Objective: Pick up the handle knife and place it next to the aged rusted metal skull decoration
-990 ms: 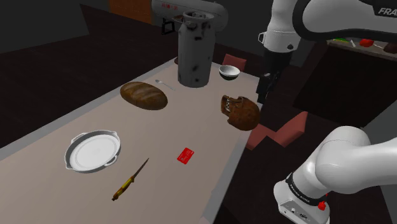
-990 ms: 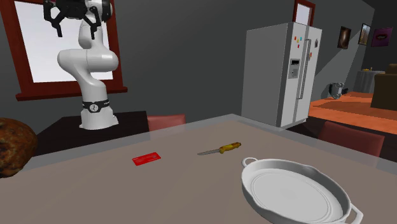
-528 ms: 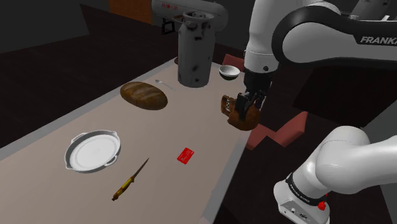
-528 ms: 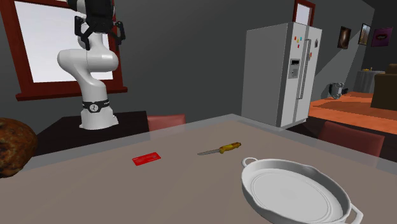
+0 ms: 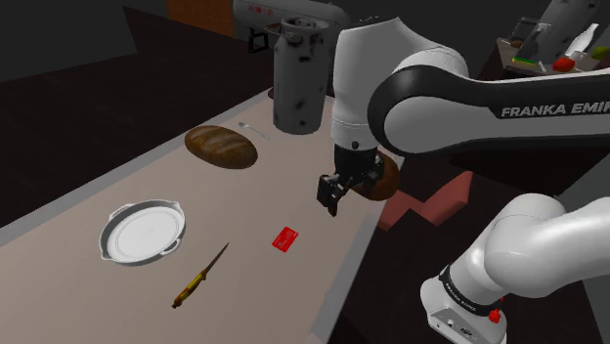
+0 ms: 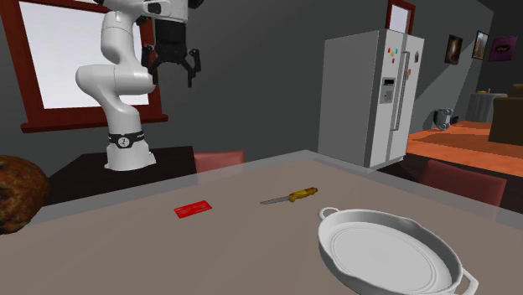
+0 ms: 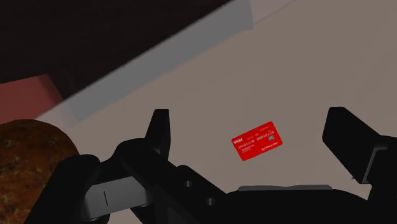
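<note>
The knife (image 5: 198, 277), with a yellow-brown handle and a thin blade, lies on the grey table (image 5: 88, 293) near its front end; in the second exterior view the knife (image 6: 289, 197) rests between a red card and a white pan. The rusty brown skull (image 5: 388, 176) sits at the table's far right edge, mostly hidden by the arm, and also appears at the second exterior view's left edge (image 6: 17, 193) and in the wrist view (image 7: 32, 162). My gripper (image 5: 330, 193) hangs open and empty above the table beside the skull, far from the knife. Its fingers stand wide apart (image 6: 173, 75), (image 7: 251, 137).
A red card (image 5: 285, 237) lies right under the gripper (image 7: 257, 140). A white two-handled pan (image 5: 143, 232) sits left of the knife. A bread loaf (image 5: 222, 147) and a tall metal can (image 5: 299, 83) stand farther back. A red chair (image 5: 435, 200) is beyond the table's right edge.
The arm has swung from beyond the table's right edge, past the skull, to over the table near the red card, and the gripper has come lower. It stayed open.
</note>
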Robot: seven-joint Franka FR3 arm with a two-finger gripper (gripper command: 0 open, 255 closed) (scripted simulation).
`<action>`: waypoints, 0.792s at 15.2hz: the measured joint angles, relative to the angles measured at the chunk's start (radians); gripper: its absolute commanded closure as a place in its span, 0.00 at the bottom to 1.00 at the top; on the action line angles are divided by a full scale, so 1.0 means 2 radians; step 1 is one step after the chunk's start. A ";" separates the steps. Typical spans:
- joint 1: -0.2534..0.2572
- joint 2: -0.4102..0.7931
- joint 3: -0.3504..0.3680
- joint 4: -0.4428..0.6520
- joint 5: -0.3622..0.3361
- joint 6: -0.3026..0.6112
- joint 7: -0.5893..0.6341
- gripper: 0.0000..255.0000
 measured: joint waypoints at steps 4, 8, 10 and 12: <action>-0.013 0.065 0.056 0.024 0.005 0.044 0.086 0.00; -0.032 0.142 0.111 0.056 -0.015 0.089 0.180 0.00; -0.042 0.191 0.138 0.081 -0.037 0.107 0.235 0.00; -0.048 0.247 0.161 0.109 -0.072 0.124 0.294 0.00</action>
